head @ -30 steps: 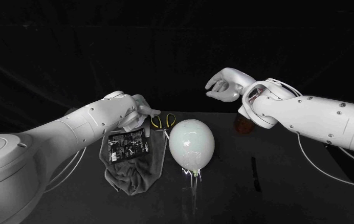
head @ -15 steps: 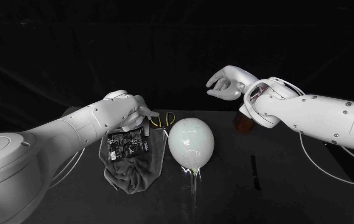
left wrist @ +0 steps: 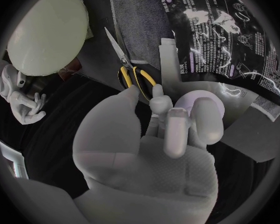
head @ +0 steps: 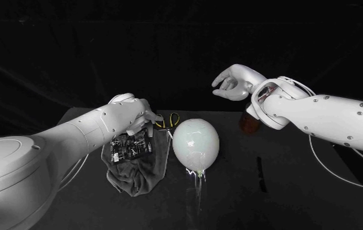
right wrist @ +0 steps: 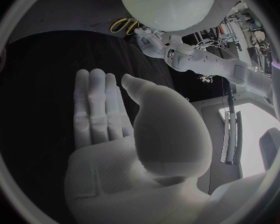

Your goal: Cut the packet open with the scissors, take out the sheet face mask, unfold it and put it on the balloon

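Note:
The pale balloon (head: 196,145) lies on the black table (head: 302,198) in the middle. Left of it, the black printed packet (head: 127,148) lies over a grey cloth (head: 140,176). My left hand (head: 140,117) pinches the packet (left wrist: 221,40) at its far, pale edge, with its fingers (left wrist: 171,119) curled in. The yellow-handled scissors (head: 168,122) lie shut on the table between this hand and the balloon, the handles (left wrist: 137,77) just beyond the thumb. My right hand (head: 231,83) hangs in the air above and behind the balloon, loosely bent and holding nothing.
A small brownish object (head: 249,124) stands on the table under my right forearm. A thin dark strip (head: 261,175) lies on the table right of the balloon. The grey cloth (left wrist: 140,30) spreads beneath the packet.
The camera has shifted a little. My left hand has sunk slightly towards the table with the packet. The right hand has stayed raised and hardly moved.

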{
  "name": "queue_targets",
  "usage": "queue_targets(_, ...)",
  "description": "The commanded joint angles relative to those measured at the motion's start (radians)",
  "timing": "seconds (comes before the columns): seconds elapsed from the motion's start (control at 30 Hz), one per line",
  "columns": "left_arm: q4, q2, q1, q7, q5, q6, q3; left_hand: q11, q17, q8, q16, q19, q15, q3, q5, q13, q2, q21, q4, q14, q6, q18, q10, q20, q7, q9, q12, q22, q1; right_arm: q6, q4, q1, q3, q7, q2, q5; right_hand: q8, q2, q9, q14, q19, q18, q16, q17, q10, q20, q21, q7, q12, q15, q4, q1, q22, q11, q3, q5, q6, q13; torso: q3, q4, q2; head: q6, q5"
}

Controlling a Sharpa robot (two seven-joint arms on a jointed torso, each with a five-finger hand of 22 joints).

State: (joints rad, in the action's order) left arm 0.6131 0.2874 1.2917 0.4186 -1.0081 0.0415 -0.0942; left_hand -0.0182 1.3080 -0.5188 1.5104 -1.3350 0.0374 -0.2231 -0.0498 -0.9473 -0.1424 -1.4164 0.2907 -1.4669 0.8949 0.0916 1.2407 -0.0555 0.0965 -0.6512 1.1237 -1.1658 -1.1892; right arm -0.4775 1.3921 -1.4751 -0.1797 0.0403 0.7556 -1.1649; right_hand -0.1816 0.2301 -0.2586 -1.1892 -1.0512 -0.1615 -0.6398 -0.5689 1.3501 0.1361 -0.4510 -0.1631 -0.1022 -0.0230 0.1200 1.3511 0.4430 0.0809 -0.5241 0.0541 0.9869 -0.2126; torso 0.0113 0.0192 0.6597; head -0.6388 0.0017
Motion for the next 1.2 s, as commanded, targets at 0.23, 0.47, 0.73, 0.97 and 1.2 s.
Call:
queue_targets(0.23, -0.015, -0.010, -0.005, 0.013, -0.031, 0.024, 0.001, 0.001, 0.191, -0.006, 0.004, -0.003, 0.008, 0.009, 0.002, 0.010, -0.001, -0.004, -0.002, -0.085, -0.003, -0.013, -0.014, -0.001, -0.005, -0.003, -0.006, 0.004, 0.000, -0.008, 0.023, -0.008, 0.001, 0.008, 0.010, -0.009, -0.007, 0.001, 0.003, 0.017, 0.015, -0.015, -0.018, -0.010, -0.010, -0.001, -0.009, -0.001, -0.009, -0.002, 0.009, -0.008, 0.009, 0.000, 0.002, 0.001, -0.003, -0.010, 0.0010, -0.0055, 0.003, -0.004, 0.003)
queue_targets(0.47, -0.028, -0.019, -0.008, 0.014, -0.033, 0.016, 0.002, 0.001, 0.191, -0.007, 0.005, -0.002, 0.007, 0.009, 0.002, 0.007, 0.003, -0.005, -0.002, -0.084, -0.005, -0.013, -0.015, -0.001, -0.005, -0.004, -0.004, 0.004, -0.007, -0.008, 0.036, -0.012, 0.001, 0.011, 0.015, -0.009, -0.008, 0.000, 0.003, 0.020, 0.019, -0.015, -0.024, -0.014, -0.011, 0.000, -0.012, 0.000, -0.010, -0.002, 0.010, -0.008, 0.012, 0.000, 0.001, 0.001, -0.003, -0.014, -0.0001, -0.0103, 0.005, -0.006, 0.005)
queue_targets(0.73, -0.048, -0.031, -0.012, 0.002, -0.030, 0.014, 0.002, 0.001, 0.188, -0.010, 0.003, -0.003, 0.008, 0.000, 0.002, -0.013, 0.028, -0.008, -0.002, -0.084, -0.006, -0.014, -0.008, -0.001, -0.005, -0.005, 0.012, -0.002, -0.025, -0.003, 0.055, -0.015, 0.001, 0.013, 0.020, -0.009, -0.008, -0.004, 0.004, 0.029, 0.027, -0.014, -0.034, -0.021, -0.015, 0.001, -0.016, -0.001, -0.012, -0.004, 0.018, -0.012, 0.019, 0.000, 0.001, 0.001, -0.004, -0.022, -0.0014, -0.0109, 0.005, 0.001, 0.001)
queue_targets(0.97, -0.074, -0.047, -0.021, -0.004, -0.052, 0.022, 0.002, 0.005, 0.189, -0.012, 0.005, -0.005, 0.011, -0.017, 0.002, -0.042, 0.033, -0.012, -0.009, -0.084, -0.004, -0.015, 0.007, 0.001, -0.009, -0.005, 0.036, -0.010, -0.070, 0.001, 0.073, -0.019, 0.001, 0.014, 0.022, -0.009, -0.009, -0.003, 0.005, 0.036, 0.036, -0.014, -0.040, -0.025, -0.018, 0.002, -0.017, -0.001, -0.013, -0.004, 0.018, -0.009, 0.023, 0.001, 0.000, 0.001, -0.004, -0.028, -0.0029, -0.0165, 0.006, -0.003, 0.005)
queue_targets(1.2, -0.101, -0.062, -0.027, -0.012, -0.100, -0.002, 0.002, 0.005, 0.192, -0.012, 0.007, -0.008, 0.011, -0.013, 0.002, -0.056, 0.020, -0.015, -0.005, -0.085, -0.001, -0.016, 0.016, 0.001, -0.009, -0.003, 0.048, -0.017, -0.075, 0.001, 0.083, -0.024, 0.001, 0.017, 0.024, -0.009, -0.009, -0.003, 0.005, 0.038, 0.038, -0.014, -0.042, -0.027, -0.018, 0.002, -0.018, -0.001, -0.013, -0.005, 0.018, -0.008, 0.025, 0.001, -0.001, 0.001, -0.004, -0.030, -0.0040, -0.0203, 0.008, -0.006, 0.004)
